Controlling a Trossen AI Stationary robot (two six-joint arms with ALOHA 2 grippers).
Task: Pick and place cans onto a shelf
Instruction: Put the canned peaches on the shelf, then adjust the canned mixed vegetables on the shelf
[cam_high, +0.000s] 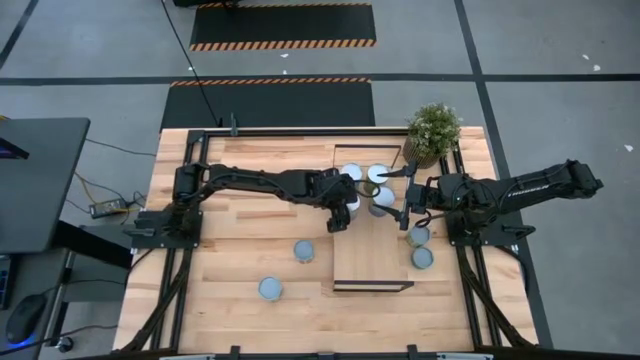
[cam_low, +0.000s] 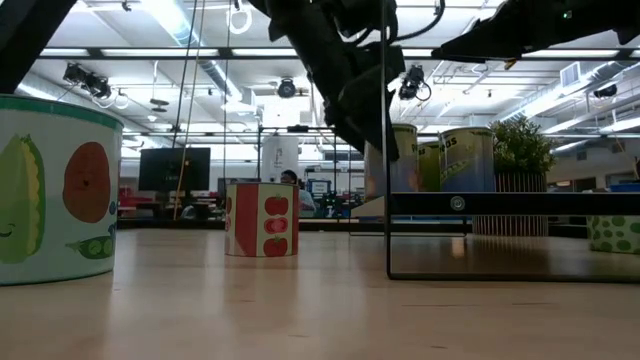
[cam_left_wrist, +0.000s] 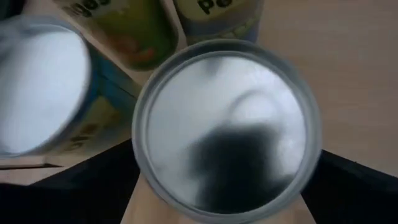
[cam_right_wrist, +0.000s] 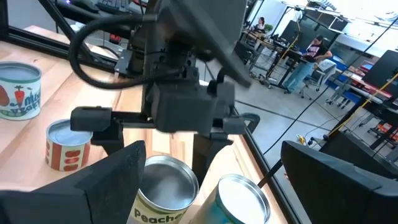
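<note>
The shelf (cam_high: 372, 262) lies right of the table's centre. Several cans stand on its far end: two at the back (cam_high: 351, 173) (cam_high: 379, 173), one (cam_high: 381, 196) nearer. My left gripper (cam_left_wrist: 227, 190) slants down over another can (cam_left_wrist: 227, 124) standing upright on the shelf. It is open, one finger (cam_left_wrist: 93, 183) on each side of the silvery top, and I see no grip. My right gripper (cam_right_wrist: 224, 186) hangs open and level by the shelf's far right part (cam_high: 404, 206), nothing between its fingers. More cans stand on the table (cam_high: 303, 250) (cam_high: 270, 289) (cam_high: 420, 236) (cam_high: 423, 258).
A potted green plant (cam_high: 433, 130) stands at the far right corner, close behind the shelf's cans. The two grippers are near each other over the shelf's far end. In the low view the shelf's black frame (cam_low: 388, 240) stands between the table cans (cam_low: 262, 220) (cam_low: 612, 232).
</note>
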